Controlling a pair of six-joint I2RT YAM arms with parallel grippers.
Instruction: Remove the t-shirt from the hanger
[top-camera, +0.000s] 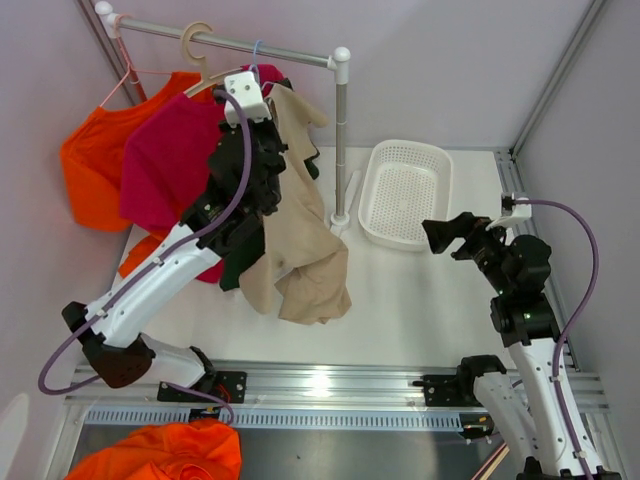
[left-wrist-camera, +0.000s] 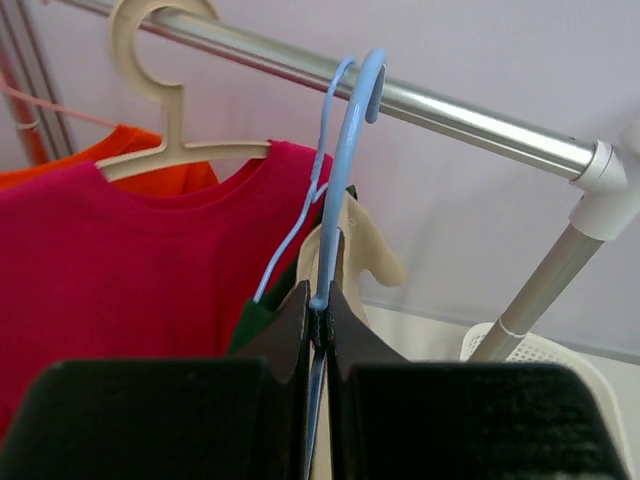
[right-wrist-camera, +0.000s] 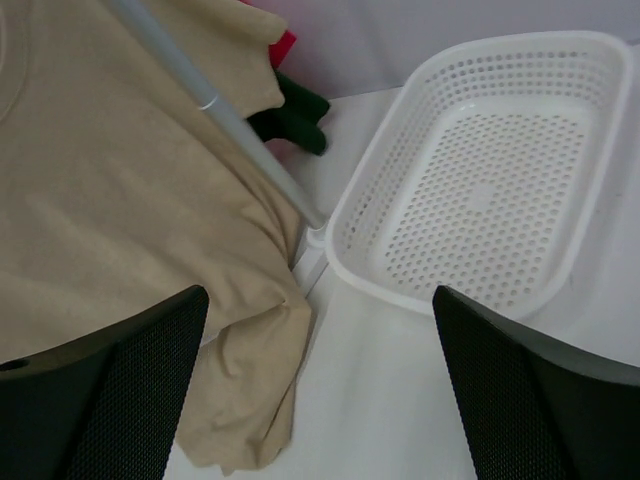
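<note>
No text, label, brand, number or sign can be read in any of the three views.

Left pincer (left-wrist-camera: 318, 305) raised, clamped — right pincer (right-wrist-camera: 318, 330) lower, spread wide
</note>
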